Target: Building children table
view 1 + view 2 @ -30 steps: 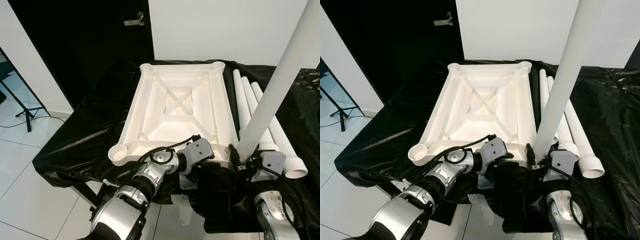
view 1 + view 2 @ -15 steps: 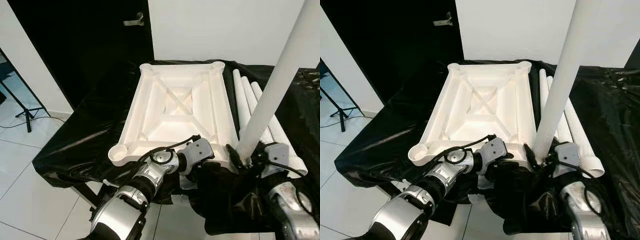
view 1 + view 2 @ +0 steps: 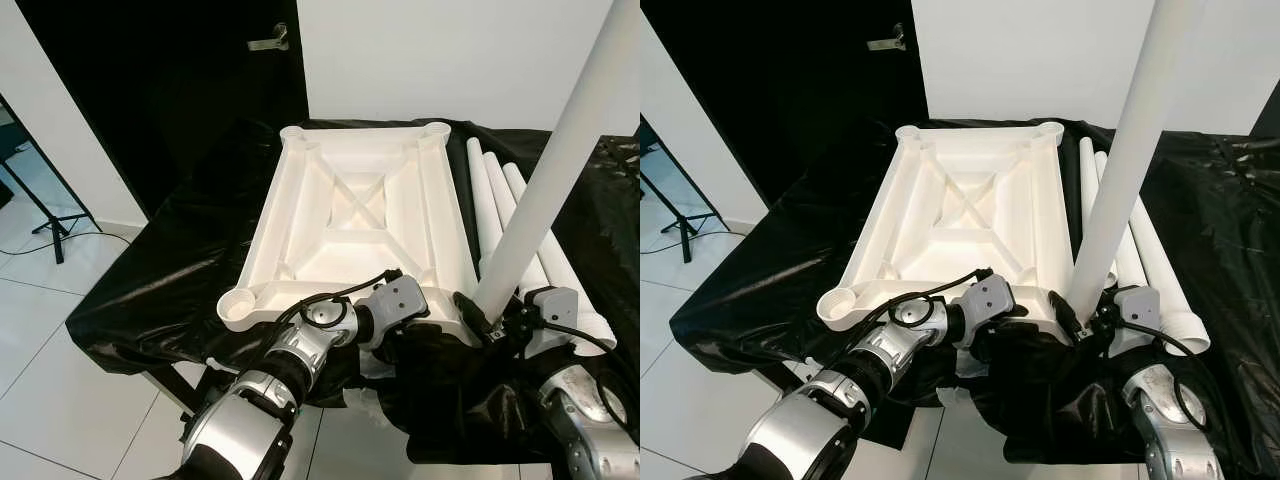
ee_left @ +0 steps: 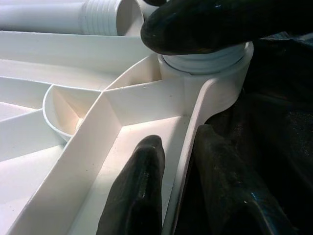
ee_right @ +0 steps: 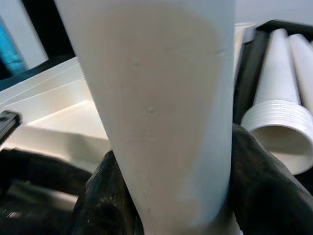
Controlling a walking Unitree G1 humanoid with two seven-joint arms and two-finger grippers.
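Since earlier, my right gripper (image 3: 487, 322) has shifted, clamping the leg (image 3: 545, 195) at the tabletop (image 3: 350, 215) corner; my left gripper (image 4: 178, 188) pinches its rim.

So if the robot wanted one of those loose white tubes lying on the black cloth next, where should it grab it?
Probably low on the smooth shaft, just above the ribbed threaded end, coming down from above. The spare legs lie flat, side by side and touching, so fingers would hardly fit between them; the outermost, on the robot's right, has a free side.
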